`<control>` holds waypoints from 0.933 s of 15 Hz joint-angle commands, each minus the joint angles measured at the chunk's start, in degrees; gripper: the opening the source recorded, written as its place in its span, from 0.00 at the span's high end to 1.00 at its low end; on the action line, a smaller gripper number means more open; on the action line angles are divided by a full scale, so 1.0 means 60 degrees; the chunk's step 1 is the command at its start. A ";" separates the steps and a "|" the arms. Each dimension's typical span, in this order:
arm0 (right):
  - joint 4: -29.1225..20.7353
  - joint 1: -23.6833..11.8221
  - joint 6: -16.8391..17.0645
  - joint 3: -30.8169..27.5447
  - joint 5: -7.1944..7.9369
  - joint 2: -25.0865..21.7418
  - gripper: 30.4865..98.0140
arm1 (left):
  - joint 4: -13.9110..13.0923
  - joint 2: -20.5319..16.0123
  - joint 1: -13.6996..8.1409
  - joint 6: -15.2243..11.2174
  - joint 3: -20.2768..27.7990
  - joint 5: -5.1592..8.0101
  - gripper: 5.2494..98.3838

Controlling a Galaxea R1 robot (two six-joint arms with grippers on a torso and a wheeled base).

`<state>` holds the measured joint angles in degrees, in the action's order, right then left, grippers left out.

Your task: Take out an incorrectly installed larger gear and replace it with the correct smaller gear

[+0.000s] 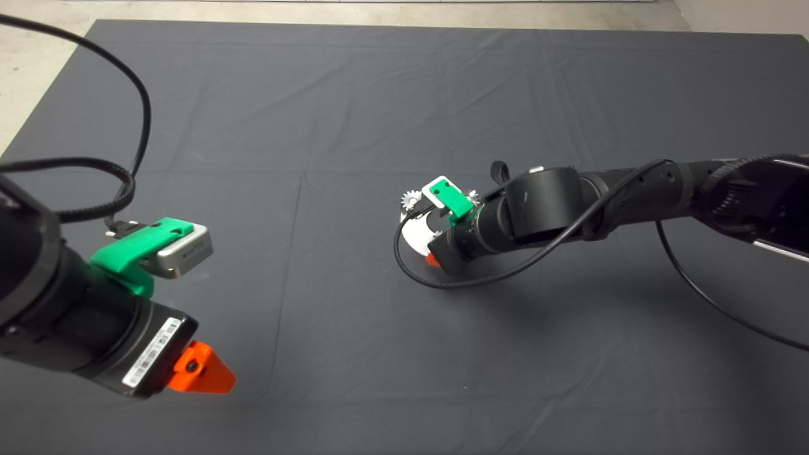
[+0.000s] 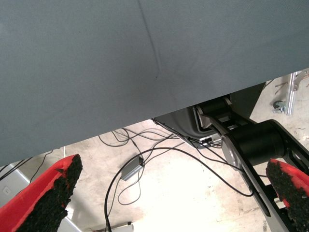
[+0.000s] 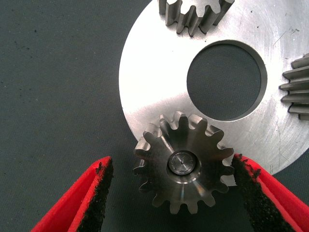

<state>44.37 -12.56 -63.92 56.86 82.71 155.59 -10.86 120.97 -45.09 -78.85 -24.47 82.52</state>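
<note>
In the right wrist view the larger gear (image 3: 183, 166), dark grey steel with chunky teeth, sits on a pin at the rim of a round steel plate (image 3: 154, 72) and overhangs its edge. My right gripper (image 3: 171, 163) is open around this gear. One pad (image 3: 241, 176) is almost against the teeth, while the other pad (image 3: 99, 186) stands well off. In the head view the right gripper (image 1: 435, 254) reaches down over the plate (image 1: 414, 239) at mid-mat. The smaller gear is out of view. My left gripper (image 1: 203, 370) is parked at the lower left, open and empty.
Two paler gears sit on the plate, one (image 3: 195, 14) beyond its centre hole (image 3: 226, 79) and one (image 3: 297, 89) at the side rim. A silvery gear (image 1: 411, 201) shows beside the right wrist camera. The left wrist view shows the mat's edge, floor cables and a stand.
</note>
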 commanded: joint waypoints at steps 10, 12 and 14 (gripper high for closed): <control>0.0192 -0.0172 -0.0055 -0.0016 0.0028 -0.0054 0.49 | 0.0032 0.0004 -0.0097 -0.0027 0.0101 0.0031 0.01; 0.0192 -0.0164 -0.0055 -0.0016 0.0013 -0.0039 0.49 | 0.0038 -0.0011 -0.0090 -0.0027 0.0096 0.0031 0.01; 0.0192 -0.0164 -0.0055 -0.0016 0.0013 -0.0039 0.49 | 0.0038 -0.0011 -0.0102 -0.0027 0.0111 0.0029 0.01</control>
<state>44.37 -12.56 -63.94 56.86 82.77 155.27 -10.86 120.94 -45.09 -78.83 -24.48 82.52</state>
